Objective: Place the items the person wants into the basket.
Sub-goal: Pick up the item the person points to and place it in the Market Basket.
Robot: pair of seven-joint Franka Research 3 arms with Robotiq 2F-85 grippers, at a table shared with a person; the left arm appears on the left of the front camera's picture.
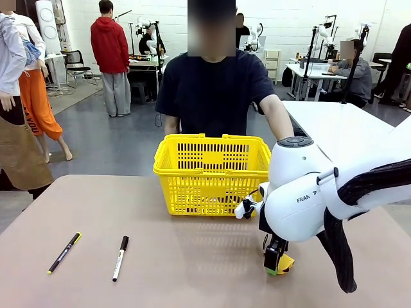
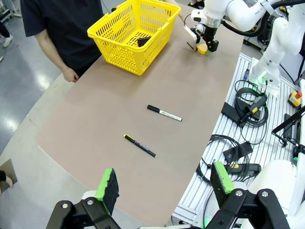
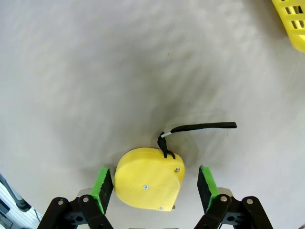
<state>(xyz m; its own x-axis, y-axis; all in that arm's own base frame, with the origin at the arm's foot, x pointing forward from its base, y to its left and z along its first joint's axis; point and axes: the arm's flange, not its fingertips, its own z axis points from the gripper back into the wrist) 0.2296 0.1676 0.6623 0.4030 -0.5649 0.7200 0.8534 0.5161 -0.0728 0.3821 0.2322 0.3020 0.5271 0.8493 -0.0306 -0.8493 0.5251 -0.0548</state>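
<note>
The right tool (image 3: 155, 188) stands spread around the yellow tape measure (image 3: 148, 177), which lies flat on the tabletop (image 3: 95, 71) just beside the yellow basket (image 1: 212, 172). One green pad (image 3: 102, 187) sits just off the case and the other stands farther out, so nothing is grasped yet.

The likely trouble is the off-centre straddle: as the pads close, the nearer one may push the rounded case sideways or twist it out. The black strap (image 3: 200, 128) trails loose toward the basket and could snag on the rim during the lift.

The left tool (image 2: 164, 183) hangs released over the near edge, holding nothing. A dark item (image 2: 143, 41) already lies in the basket, which the person (image 1: 215, 90) stands behind.

Readable writing is scant — "FRAN" on the right arm's housing; print on the two pens (image 1: 120, 258) is too small to read.
</note>
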